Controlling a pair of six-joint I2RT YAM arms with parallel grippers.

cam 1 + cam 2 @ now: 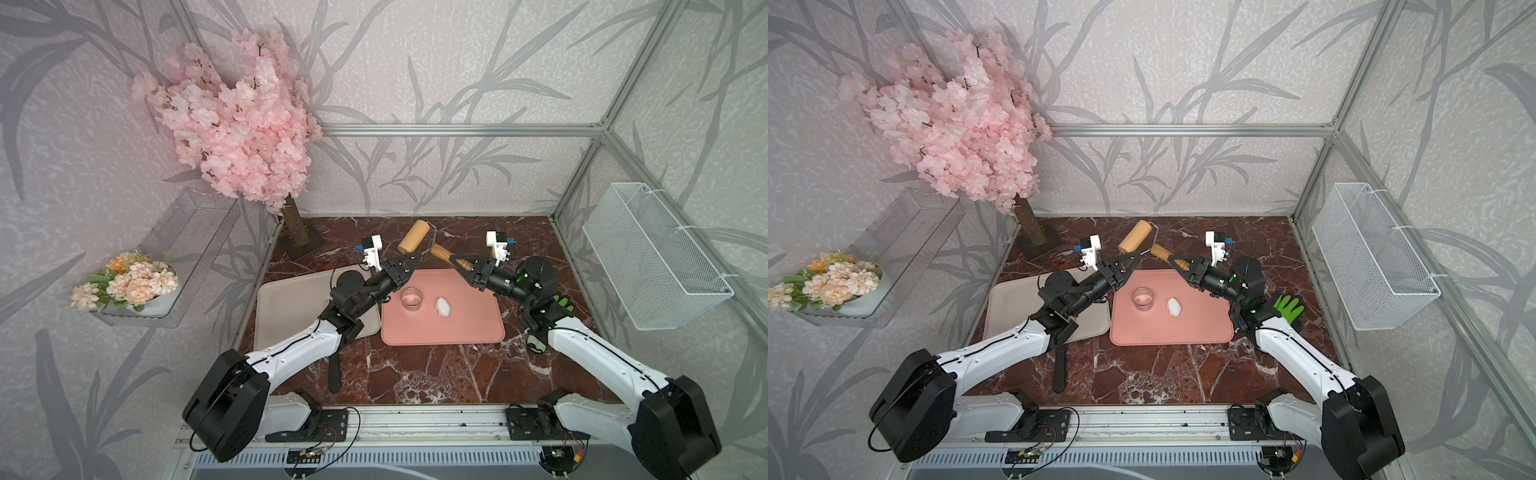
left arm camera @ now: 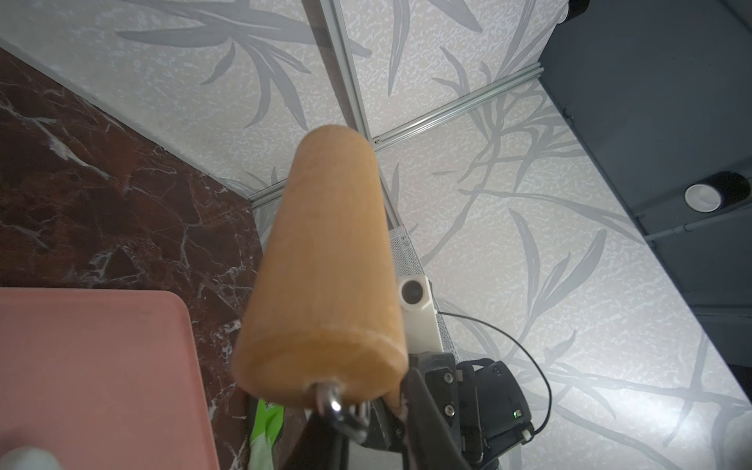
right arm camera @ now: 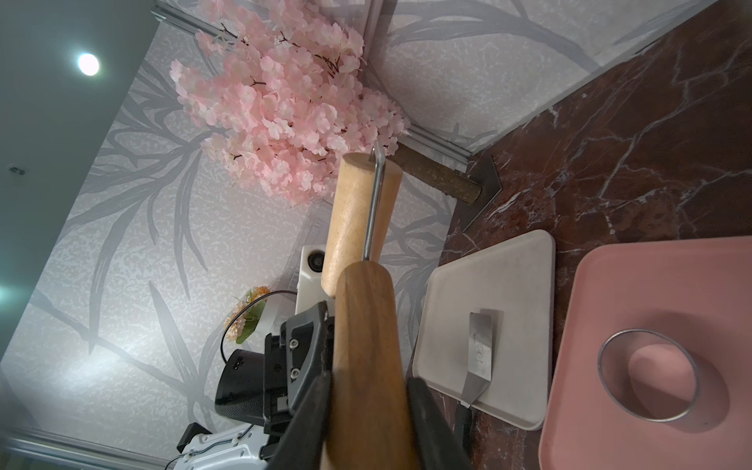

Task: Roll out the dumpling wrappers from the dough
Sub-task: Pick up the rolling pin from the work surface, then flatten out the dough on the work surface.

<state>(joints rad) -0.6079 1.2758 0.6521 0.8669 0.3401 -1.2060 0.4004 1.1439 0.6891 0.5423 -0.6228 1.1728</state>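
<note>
Top views, wooden roller (image 1: 414, 236): held off the marble counter (image 1: 436, 374) beyond the far edge of the pink mat (image 1: 457, 332), with its barrel pointing toward the back wall.
Top views, right gripper (image 1: 459, 264): clamped on the roller's handle.
Top views, left gripper (image 1: 415, 259): tips are at the wire frame by the barrel's near end; whether it grips anything cannot be told.
Top views, dough (image 1: 443, 306): white oval lump on the mat, just beside a clear cup (image 1: 412, 298) and apart from both grippers.
Top views, surroundings: beige tray (image 1: 291, 307) lies left of the mat, partly under the left arm. The spatula (image 1: 333, 374) lies by the tray's near edge. A green glove (image 1: 563, 301) is half hidden behind the right arm.
Left wrist, wooden roller (image 2: 325, 264): the barrel fills the middle and blocks part of the scene. A mat corner (image 2: 101, 366) shows beside it.
Right wrist, right gripper (image 3: 370, 382): both fingers (image 3: 309, 419) press the handle, which covers the centre. The spatula blade (image 3: 480, 346) rests on the beige tray (image 3: 508, 276), and the cup (image 3: 649, 374) stands on the mat.
</note>
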